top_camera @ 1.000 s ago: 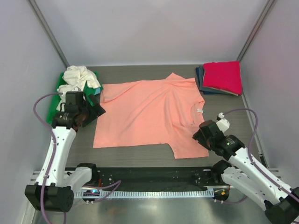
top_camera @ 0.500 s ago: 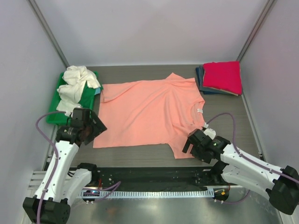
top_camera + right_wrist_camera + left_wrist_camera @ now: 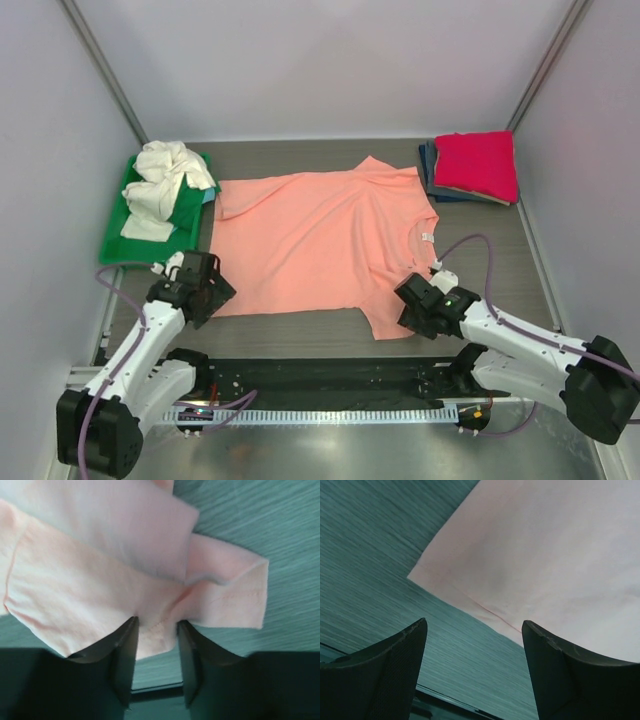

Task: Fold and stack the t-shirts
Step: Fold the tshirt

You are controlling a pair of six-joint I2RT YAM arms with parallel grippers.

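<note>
Done: folded magenta-red t-shirt stacked on dark blue t-shirts, far right | To do: salmon-pink t-shirt flat on desk, cream-white t-shirt crumpled on green plastic tray | left gripper apart by its corner | right gripper around its edge, grip unclear

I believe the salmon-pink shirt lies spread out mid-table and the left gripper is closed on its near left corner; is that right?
Not quite: the salmon-pink shirt lies spread out mid-table, but the left gripper is open, not closed on its near left corner. The left wrist view shows its jaws apart, the hem just beyond them.
</note>
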